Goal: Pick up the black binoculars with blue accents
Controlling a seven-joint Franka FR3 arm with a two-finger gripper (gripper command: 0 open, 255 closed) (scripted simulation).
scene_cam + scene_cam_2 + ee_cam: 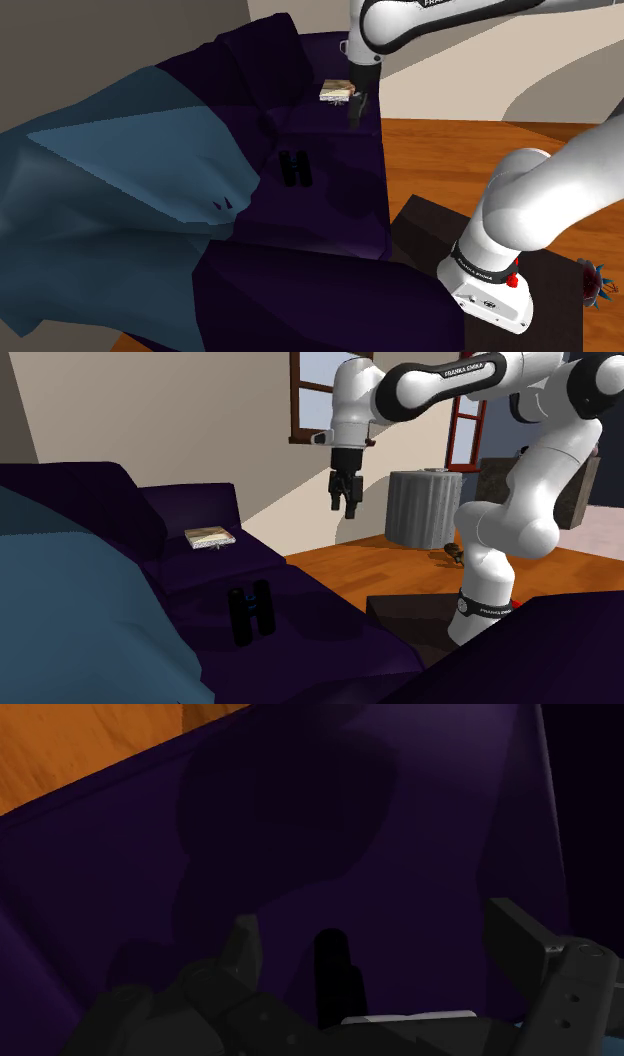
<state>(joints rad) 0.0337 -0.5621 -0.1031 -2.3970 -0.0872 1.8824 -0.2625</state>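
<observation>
Judging by the frames, the approach is in hand: the all-black two-finger gripper (348, 502) hangs with fingers apart above the dark purple sofa (310, 622), well apart from the black binoculars (251, 612) on its seat, so it must next travel over them and descend.

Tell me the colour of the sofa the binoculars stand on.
Dark purple. The sofa shows best in the second exterior view, under the binoculars.
</observation>
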